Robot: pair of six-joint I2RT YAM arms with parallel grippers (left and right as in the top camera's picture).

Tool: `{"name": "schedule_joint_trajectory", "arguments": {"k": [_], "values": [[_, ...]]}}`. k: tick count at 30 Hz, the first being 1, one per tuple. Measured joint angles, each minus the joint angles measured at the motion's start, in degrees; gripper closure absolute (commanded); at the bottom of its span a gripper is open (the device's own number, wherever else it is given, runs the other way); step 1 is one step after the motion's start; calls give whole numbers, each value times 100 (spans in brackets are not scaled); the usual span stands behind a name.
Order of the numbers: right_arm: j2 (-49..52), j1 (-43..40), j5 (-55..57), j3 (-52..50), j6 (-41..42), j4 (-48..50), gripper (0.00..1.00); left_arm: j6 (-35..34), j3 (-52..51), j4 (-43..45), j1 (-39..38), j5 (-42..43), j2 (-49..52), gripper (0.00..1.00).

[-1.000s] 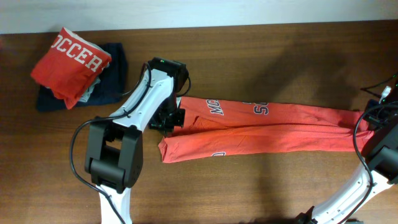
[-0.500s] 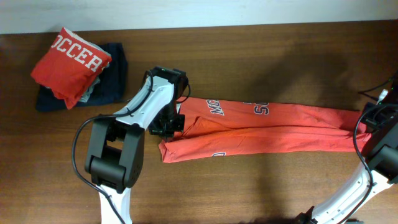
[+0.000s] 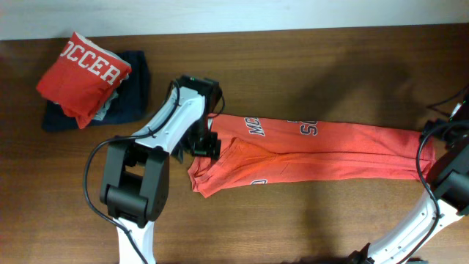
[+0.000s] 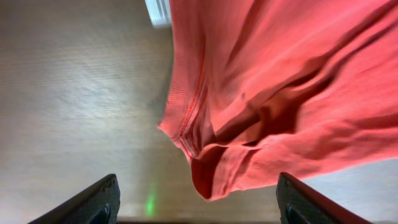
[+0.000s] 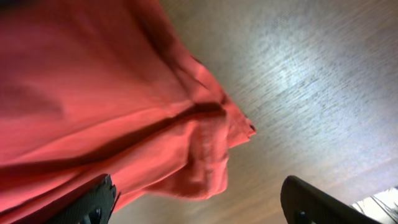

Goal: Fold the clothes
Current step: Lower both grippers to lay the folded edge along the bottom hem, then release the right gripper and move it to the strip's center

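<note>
Both claws released since last frame: left claw [image 4: 196,190] and right claw [image 5: 199,190] stood wide, empty. T-shirt [image 3: 322,150] lay strip-folded across table [image 3: 293,66]. Soft, light, limp; I'd pinch its end corners.

There are two red shirts, a long shirt [image 3: 322,150] and a folded shirt [image 3: 84,73], one navy garment [image 3: 135,92], two arms, left arm [image 3: 176,117] and right arm [image 3: 448,172], and one table [image 3: 293,220].
</note>
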Motion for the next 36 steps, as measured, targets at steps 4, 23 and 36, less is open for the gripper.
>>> {"name": "schedule_joint_trajectory", "arguments": {"k": [4,23,36], "values": [[9,28,-420,667,4,-527,14,4,664,-90,0,-68,0,20],[9,1084,-1110,909,-223,-1167,96,17,927,861,273,164,0,21],[9,2006,-2837,-195,-1460,-319,96,17,927,1652,302,627,0,29]]}}
